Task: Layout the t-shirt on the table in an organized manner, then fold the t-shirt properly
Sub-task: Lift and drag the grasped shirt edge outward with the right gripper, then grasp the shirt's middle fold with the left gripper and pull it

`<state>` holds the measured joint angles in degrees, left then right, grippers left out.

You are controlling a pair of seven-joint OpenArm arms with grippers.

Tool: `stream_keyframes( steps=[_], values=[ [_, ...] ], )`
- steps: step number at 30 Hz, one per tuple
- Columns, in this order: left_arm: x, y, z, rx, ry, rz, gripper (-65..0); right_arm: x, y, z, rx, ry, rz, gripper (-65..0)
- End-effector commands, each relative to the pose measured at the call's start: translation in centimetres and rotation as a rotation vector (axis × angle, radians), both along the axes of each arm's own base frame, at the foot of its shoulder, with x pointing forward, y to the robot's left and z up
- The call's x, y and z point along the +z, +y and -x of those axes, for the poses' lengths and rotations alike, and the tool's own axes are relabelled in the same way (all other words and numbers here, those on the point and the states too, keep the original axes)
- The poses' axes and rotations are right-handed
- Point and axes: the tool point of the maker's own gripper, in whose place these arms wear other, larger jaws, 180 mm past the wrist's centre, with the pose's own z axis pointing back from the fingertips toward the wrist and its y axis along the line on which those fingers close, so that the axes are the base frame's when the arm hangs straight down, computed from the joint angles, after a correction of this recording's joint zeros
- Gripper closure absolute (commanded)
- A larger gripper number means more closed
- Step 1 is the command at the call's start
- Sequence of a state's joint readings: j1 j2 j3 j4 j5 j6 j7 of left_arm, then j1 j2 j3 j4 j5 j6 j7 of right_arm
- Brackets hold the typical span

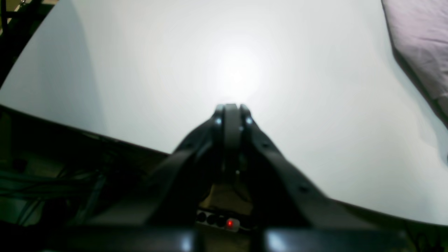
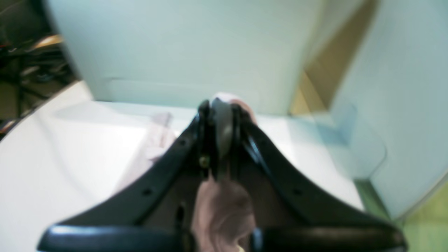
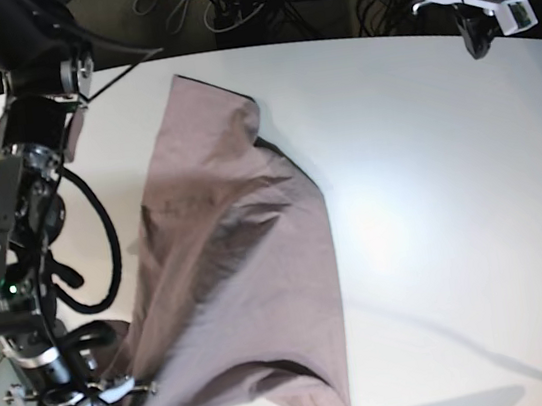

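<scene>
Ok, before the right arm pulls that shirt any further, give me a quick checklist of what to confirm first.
1. Right hand gripping the t-shirt: ok. Its jaws are shut with pink cloth showing between and below them in the right wrist view.
2. Left hand free of cloth: ok. It is shut on nothing, over the bare table, away from the shirt.
3. Shirt laid flat: not ok. It is bunched and creased, drawn towards the right hand at the near corner.
4. Which part is held (hem, sleeve or collar): cannot tell, the wrist view is blurred.
5. Room to spread the shirt: ok. Wide bare tabletop lies beside it on the left arm's side.
</scene>
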<state>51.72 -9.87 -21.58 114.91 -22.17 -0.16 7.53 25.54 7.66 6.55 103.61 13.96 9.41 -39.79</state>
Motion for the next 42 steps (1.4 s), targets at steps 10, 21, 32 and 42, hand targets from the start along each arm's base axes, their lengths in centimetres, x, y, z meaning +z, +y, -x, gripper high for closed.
stream_keyframes(
  steps=[10, 21, 32, 42],
  values=[
    [1.2, -0.5, -0.9, 0.05, -0.079, 0.149, -20.9, -14.7, -8.3, -3.6, -0.158, 0.418, -0.159, -18.5],
    [1.1, -7.1, -5.1, -0.099, -0.122, 0.3, -34.3, -12.0, -12.3, 4.2, -0.278, 0.288, -0.085, -19.9],
    [-0.9, -18.5, -11.9, -0.322, 0.054, 0.523, -34.3, -14.2, -9.4, 10.1, -0.235, 0.352, -0.067, -19.9],
    [-6.6, -22.3, -13.3, -0.35, 0.192, 0.499, -34.3, -15.9, -9.2, 12.4, -0.236, 0.406, -0.044, -19.9]
  ],
)
